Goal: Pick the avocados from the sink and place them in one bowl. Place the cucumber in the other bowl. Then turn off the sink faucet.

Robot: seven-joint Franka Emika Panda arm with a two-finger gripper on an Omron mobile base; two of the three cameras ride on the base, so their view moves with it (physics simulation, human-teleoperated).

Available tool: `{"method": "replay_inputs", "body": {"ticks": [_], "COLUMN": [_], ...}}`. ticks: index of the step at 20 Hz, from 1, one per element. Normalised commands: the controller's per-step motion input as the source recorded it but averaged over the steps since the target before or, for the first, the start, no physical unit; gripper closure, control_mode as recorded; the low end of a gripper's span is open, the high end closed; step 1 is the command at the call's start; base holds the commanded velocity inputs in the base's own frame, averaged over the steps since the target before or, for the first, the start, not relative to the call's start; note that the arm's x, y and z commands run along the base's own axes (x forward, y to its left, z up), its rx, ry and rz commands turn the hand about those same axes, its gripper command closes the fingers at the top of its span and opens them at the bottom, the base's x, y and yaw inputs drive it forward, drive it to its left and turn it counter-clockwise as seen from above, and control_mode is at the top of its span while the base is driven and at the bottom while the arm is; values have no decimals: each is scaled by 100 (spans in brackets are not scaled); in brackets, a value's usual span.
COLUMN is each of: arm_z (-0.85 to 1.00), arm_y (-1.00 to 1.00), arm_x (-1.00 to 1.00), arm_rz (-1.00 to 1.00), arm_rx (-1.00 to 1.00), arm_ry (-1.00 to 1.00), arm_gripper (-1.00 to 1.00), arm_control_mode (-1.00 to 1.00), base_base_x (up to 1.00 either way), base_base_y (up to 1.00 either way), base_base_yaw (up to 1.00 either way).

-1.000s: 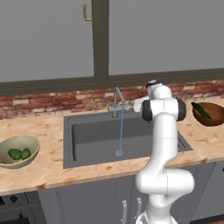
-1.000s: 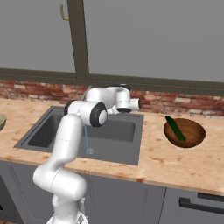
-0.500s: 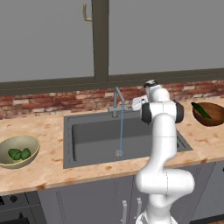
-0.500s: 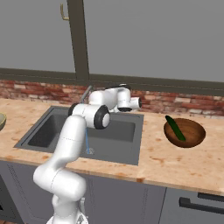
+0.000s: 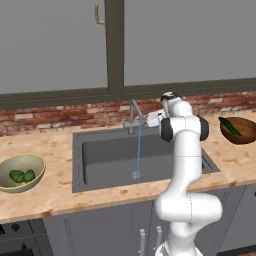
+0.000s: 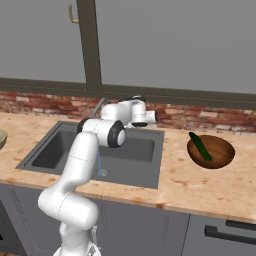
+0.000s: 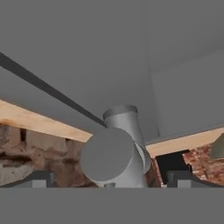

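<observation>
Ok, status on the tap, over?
Claw up at the tap, grip state unclear. Water running. Avocados in yellow bowl, cucumber in brown bowl. Nothing in the way.

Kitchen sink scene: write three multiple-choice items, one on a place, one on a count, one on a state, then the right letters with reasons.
1. Where does the cucumber lie?
A. in the sink
B. in the brown bowl
C. on the counter

2. How many avocados are in the olive bowl?
A. none
B. three
C. four

3. What is the state of the faucet?
A. running
B. off
C. detached

Answers:
1 B: it rests inside the brown bowl, right of the sink.
2 B: three avocados sit in the olive bowl.
3 A: a thin stream falls from the faucet to the drain.
</observation>
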Motion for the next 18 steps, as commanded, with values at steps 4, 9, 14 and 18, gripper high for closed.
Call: {"method": "replay_inputs", "body": {"ticks": [4, 9, 14, 18], "arm_z": [-6, -1, 0, 0], "arm_y": [89, 100, 100, 100], "arm_x": [0, 0, 0, 0], "arm_rz": [11, 9, 7, 4], "arm_rx": [-10, -15, -11, -11], "arm_ry": [0, 0, 0, -1], "arm_gripper": [-100, -100, -100, -100], "arm_control_mode": [-100, -100, -100, -100], "base_base_x": [0, 0, 0, 0], "base_base_y": [0, 0, 0, 0], "base_base_yaw": [0, 0, 0, 0]}}
